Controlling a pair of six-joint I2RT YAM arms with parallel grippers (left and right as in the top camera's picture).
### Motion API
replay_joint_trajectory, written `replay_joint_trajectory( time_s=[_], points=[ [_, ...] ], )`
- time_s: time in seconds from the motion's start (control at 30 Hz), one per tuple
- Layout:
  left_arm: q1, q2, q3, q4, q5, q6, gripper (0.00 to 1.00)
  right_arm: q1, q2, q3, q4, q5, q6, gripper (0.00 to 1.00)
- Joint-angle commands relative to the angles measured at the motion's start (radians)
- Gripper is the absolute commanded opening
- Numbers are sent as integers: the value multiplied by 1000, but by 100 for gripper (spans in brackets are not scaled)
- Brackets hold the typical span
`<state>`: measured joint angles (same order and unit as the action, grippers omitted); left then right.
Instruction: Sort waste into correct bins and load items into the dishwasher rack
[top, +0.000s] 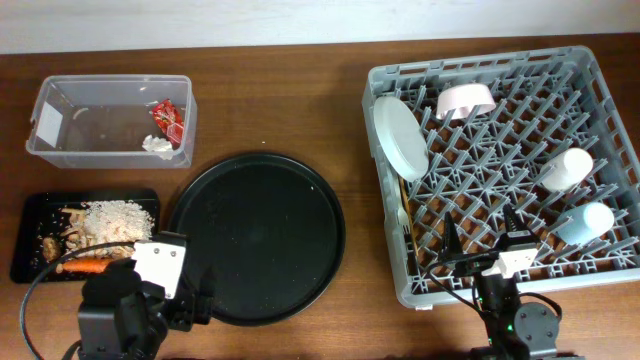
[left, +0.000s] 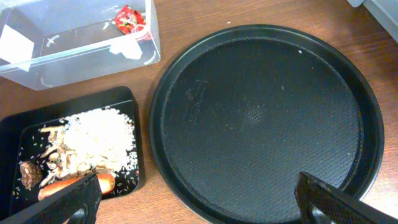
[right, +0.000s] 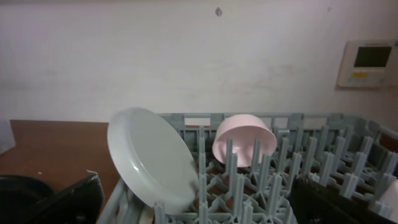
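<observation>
- Left fingers spread wide, holding nothing, at the bench's near-left edge. They hang over the near rim of the round tray, which has nothing on it.
- Right fingers also spread wide, nothing between them, over the near wall of the rack at the right end of the bench.
- Waste: wrapper and tissue are in the tub at the far-left corner. Rice, carrot and scrap are in the flat black tray by the left edge.
- Rack: plate leans on edge by the left wall, bowl at the far side. White cup and blue cup lie toward the right wall.
- A thin pale piece sits by the rack's left wall (fork or stick, can't tell).
- My read: nothing loose lies between either set of fingers and the bins or rack, so there's no pick left. If a fix is needed, the left arm is nearer the bins, the right arm nearer the rack.
</observation>
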<state>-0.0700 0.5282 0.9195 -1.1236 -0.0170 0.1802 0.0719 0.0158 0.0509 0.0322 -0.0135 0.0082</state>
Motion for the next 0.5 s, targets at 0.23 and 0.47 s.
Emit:
replay_joint_trajectory(
  time_s=[0.23,0.47],
  points=[
    [-2,-5,-3,1,-9,20,99,6,-13,-45,-114,23,-61,99],
    [-2,-5,-3,1,-9,20,99,6,-12,-45,-114,23,-63,99]
  ],
)
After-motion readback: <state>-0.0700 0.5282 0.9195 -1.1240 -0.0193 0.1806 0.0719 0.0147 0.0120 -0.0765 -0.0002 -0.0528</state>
